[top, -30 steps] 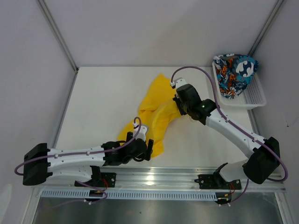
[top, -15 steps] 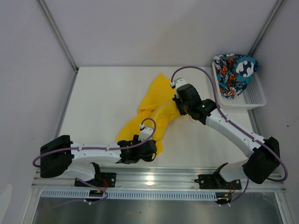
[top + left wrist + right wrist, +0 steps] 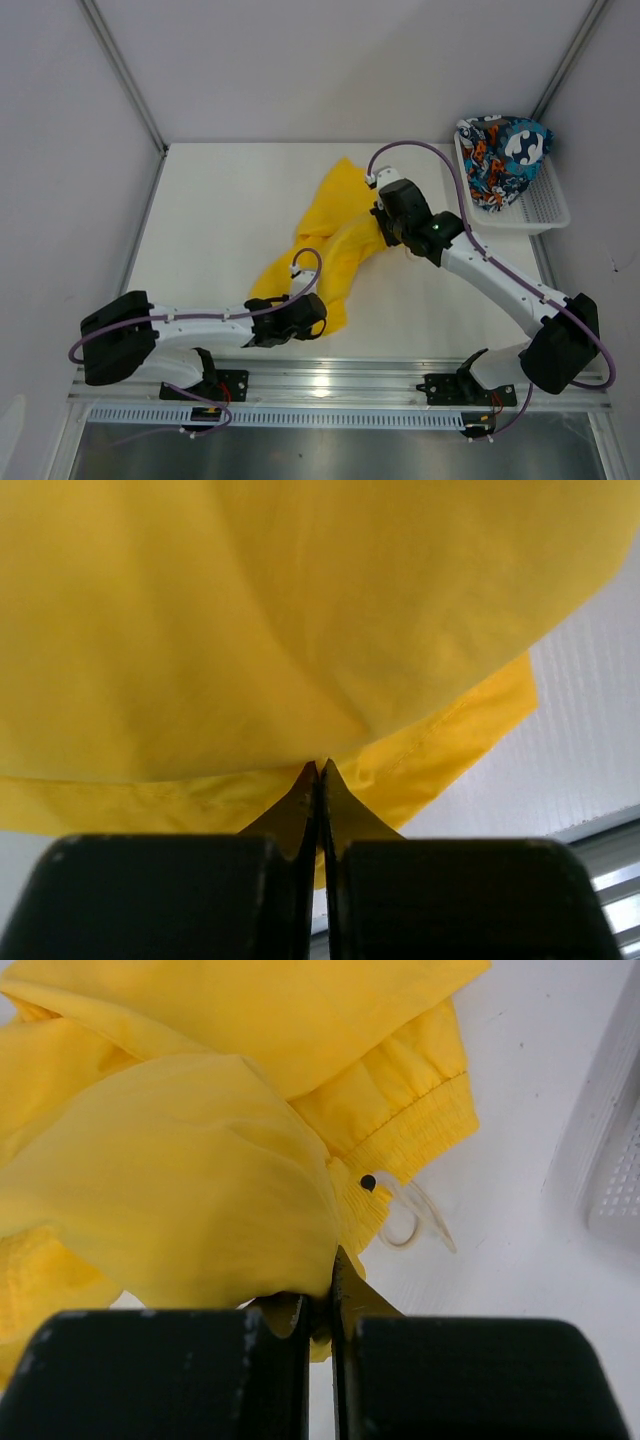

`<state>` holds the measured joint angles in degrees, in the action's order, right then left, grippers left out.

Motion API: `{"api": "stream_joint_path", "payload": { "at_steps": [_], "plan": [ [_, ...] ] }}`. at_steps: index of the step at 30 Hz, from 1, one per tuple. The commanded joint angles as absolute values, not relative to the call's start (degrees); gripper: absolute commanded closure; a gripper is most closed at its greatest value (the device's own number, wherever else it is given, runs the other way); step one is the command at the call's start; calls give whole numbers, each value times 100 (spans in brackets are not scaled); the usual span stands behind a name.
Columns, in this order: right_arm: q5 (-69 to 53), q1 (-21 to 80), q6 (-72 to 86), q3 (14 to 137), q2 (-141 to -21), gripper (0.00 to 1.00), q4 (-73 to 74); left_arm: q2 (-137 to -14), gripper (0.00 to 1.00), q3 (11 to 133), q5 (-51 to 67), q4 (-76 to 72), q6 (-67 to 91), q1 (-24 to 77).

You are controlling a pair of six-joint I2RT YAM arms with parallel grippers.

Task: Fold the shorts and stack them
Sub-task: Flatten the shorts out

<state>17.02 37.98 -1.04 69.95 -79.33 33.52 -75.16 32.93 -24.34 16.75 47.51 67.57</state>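
Printed shorts (image 3: 503, 160) bunched in white basket (image 3: 543, 207); yellow shorts (image 3: 335, 235) on table (image 3: 220, 220).

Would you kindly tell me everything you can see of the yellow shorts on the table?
The yellow shorts are plain bright yellow, thin soft cloth, with a gathered elastic waistband, a small dark eyelet and a pale cord loop beside it. They lie crumpled and unfolded, stretched diagonally across the white table. The left claw is shut on their near edge, and the right claw is shut on a fold near the waistband.

White table (image 3: 220, 220) bears yellow shorts (image 3: 335, 198) and a mesh basket (image 3: 543, 207)
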Motion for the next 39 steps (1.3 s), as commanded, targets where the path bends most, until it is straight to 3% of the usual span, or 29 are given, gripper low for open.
{"api": "stream_joint_path", "payload": {
  "at_steps": [1, 6, 12, 18, 27, 33, 39],
  "plan": [
    [1722, 3718, -26, 7207, -7980, 100, 3015, -7339, 100, 3374, -2355, 1484, 4537, 6505],
    [2337, 3482, 79, 7548, -8121, 100, 3023, -6716, 100, 4488, -2400, 2503, 3624, 5374],
    [1392, 2788, -141, 8216, -8437, 100, 2988, -6512, 100, 6282, -2101, 3427, 2972, 3677],
    [855, 2426, 193, 9666, -8850, 100, 3462, -6925, 100, 7995, -1890, 3990, 2655, 2814],
    [-843, 2364, 114, 9993, -7586, 100, 3568, -6110, 100, 9016, -1635, 4157, 1565, 2725],
    [-1826, 2460, 308, 10370, -7023, 100, 4392, -5353, 100, 9378, -1082, 4245, 1406, 2725],
    [-2231, 2812, 466, 10792, -6750, 100, 5009, -4931, 100, 9702, -835, 4395, 1292, 2725]
  ]
}}
